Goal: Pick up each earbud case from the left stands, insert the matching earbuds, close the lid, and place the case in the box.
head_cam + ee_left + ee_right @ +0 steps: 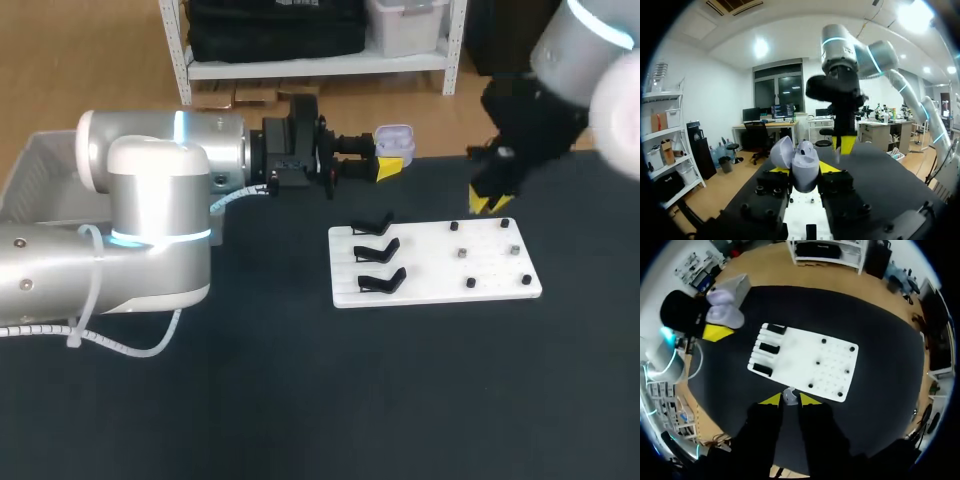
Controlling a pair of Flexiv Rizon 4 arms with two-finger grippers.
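Two hands are up over the dark tabletop (300,400), well apart from each other. My left hand (804,171) is clamped on the lavender earbud case (801,162), one yellow-tipped finger on each side of its body; the case is held in the air near the tabletop's far edge, and its lid stands open and tilted back. My right hand (790,400) hangs above the white board (805,360), its two tips pinched on a small pale earbud (789,394). In the head view that hand (490,203) is over the board's far right corner, while the left hand (385,162) points toward it with the case (394,143) at its tips. Three black stands (378,252) sit in a column on the board's left part, all of them bare, and six small dark pegs (462,253) dot its right part. A pale grey box (35,165) lies at the far left, behind my left arm.
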